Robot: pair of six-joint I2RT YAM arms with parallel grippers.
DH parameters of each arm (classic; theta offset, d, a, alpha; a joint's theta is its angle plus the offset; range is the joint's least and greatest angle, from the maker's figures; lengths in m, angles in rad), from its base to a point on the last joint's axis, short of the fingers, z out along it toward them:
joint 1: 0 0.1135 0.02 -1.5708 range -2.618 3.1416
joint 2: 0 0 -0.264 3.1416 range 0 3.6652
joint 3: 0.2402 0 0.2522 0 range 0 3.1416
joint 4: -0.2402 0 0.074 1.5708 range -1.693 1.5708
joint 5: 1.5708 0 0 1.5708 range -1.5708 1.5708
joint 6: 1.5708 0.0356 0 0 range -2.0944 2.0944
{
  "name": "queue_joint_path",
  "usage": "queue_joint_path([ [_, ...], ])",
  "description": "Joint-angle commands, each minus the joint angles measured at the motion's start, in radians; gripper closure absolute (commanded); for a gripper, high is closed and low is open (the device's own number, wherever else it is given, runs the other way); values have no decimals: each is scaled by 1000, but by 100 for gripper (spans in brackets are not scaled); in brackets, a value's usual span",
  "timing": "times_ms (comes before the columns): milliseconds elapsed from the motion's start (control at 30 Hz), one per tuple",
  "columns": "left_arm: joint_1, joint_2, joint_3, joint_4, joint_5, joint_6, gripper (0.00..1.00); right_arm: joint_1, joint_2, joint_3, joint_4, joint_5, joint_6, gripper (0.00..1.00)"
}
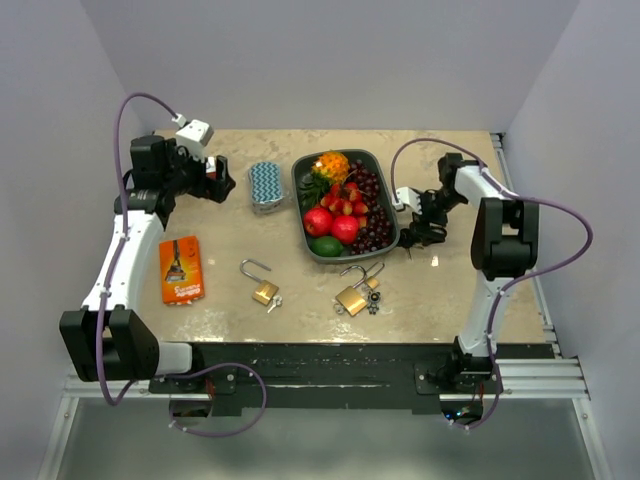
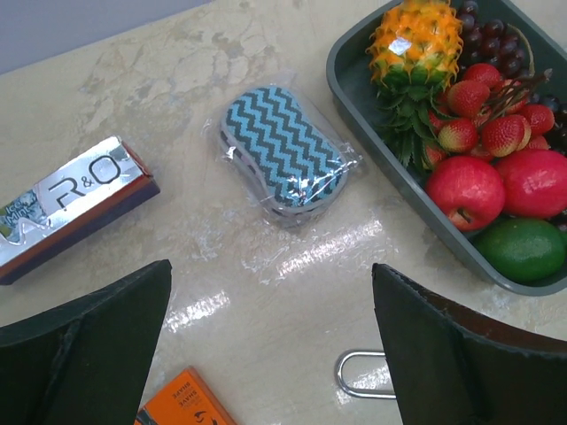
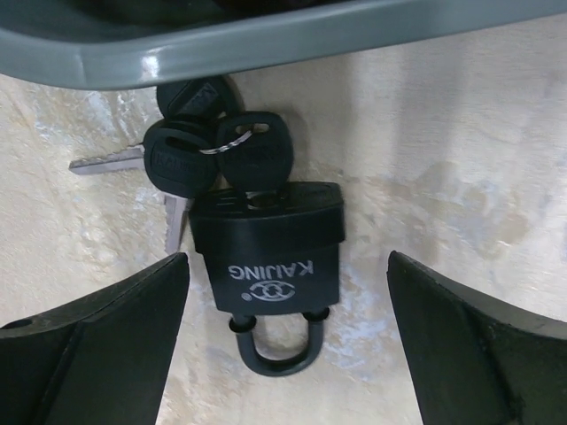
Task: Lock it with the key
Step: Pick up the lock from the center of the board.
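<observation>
Four padlocks are counted. A black plastic-cased padlock [image 3: 266,257], marked KAIJING, is seen lying flat just beside the grey plastic fruit tray [image 3: 266,40]. It is framed by the wide-spread fingers of the right gripper [image 3: 288,354] — nothing is gripped. Three black-headed keys [image 3: 217,146] are bunched at its base. A left brass padlock [image 1: 265,291], shackle open, and a right brass padlock [image 1: 351,299] with a small brass one beside it are laid nearer the arm bases. The left gripper [image 2: 275,354], equally wide and empty, is held near one blue zigzag sponge in clear wrap [image 2: 279,146]. One silver box [image 2: 71,199] is lettered "R&O". One orange packet [image 1: 181,268] is seen — its print unreadable.
</observation>
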Motion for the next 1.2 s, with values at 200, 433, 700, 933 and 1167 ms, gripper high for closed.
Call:
queue_joint_path([
  [200,-6,6,75,1,52,29,1,25,-51,-141,111,-33,-11,19],
  [433,-6,10,61,21,122,29,1,13,-120,-184,129,-32,13,75],
  [700,-24,35,53,52,259,0,1,-81,-271,-127,-79,-113,42,100],
  [933,-133,55,40,55,337,-34,6,-87,-445,-107,-245,-225,45,100],
  [1167,-283,84,18,118,424,-194,14,-11,-559,-61,-307,-381,163,100],
])
